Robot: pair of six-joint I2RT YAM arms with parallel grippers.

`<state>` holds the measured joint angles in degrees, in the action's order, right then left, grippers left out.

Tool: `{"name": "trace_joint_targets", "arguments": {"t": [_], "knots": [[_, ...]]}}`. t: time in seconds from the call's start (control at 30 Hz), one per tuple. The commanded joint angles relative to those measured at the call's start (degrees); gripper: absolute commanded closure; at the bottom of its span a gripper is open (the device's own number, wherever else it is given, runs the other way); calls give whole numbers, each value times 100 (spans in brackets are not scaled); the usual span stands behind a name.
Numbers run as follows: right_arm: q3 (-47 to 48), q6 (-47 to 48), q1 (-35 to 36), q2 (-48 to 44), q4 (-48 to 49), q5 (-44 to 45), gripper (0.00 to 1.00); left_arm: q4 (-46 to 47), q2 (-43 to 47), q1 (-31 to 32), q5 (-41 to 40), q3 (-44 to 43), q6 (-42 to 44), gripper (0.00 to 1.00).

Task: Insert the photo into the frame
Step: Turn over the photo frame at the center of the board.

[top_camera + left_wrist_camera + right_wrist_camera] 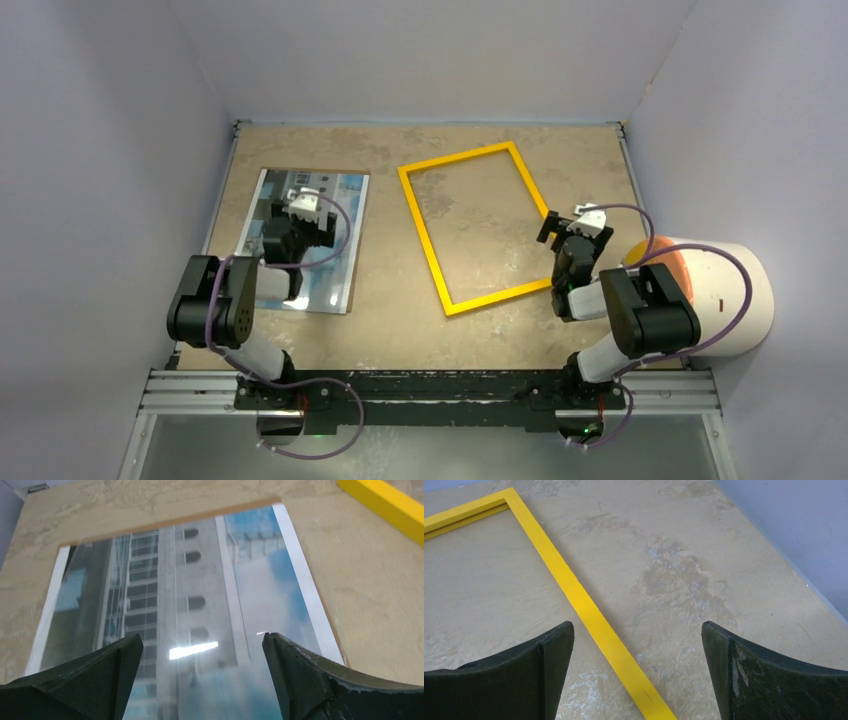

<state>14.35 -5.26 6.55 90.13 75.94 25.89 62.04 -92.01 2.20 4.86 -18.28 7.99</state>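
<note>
On the bench (400, 330), the frame (424, 235) lies flat right of centre. The photo (346, 208) lies at the left on a brown board (170, 522). My left claw (201, 639) hangs spread wide over the photo, grasping nothing; it does not touch it. My right claw (638, 627), also spread, straddles the frame's right rail. The glossy photo lies flat, so I may slip, crease it, or drag the board.
</note>
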Motion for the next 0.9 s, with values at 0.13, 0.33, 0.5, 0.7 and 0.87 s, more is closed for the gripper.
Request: {"name": "trace_joint_targets", "arguments": {"t": [0.13, 0.33, 0.5, 0.7, 0.87], "knots": [[2300, -1013, 199, -694, -4297, 606, 1, -4514, -5, -220, 378, -3079, 327, 0], [4603, -3165, -59, 137, -7318, -804, 1, -6742, -441, -518, 644, -4872, 133, 5], [5486, -2316, 1196, 746, -7915, -588, 1, -8213, -888, -788, 1139, -6021, 107, 9], [6326, -1829, 2634, 1541, -8535, -669, 1, -8884, -891, -844, 1560, -6180, 227, 12], [6911, -1645, 3058, 2149, -8883, -1235, 1, -9178, -839, -841, 1755, -6121, 278, 11]]}}
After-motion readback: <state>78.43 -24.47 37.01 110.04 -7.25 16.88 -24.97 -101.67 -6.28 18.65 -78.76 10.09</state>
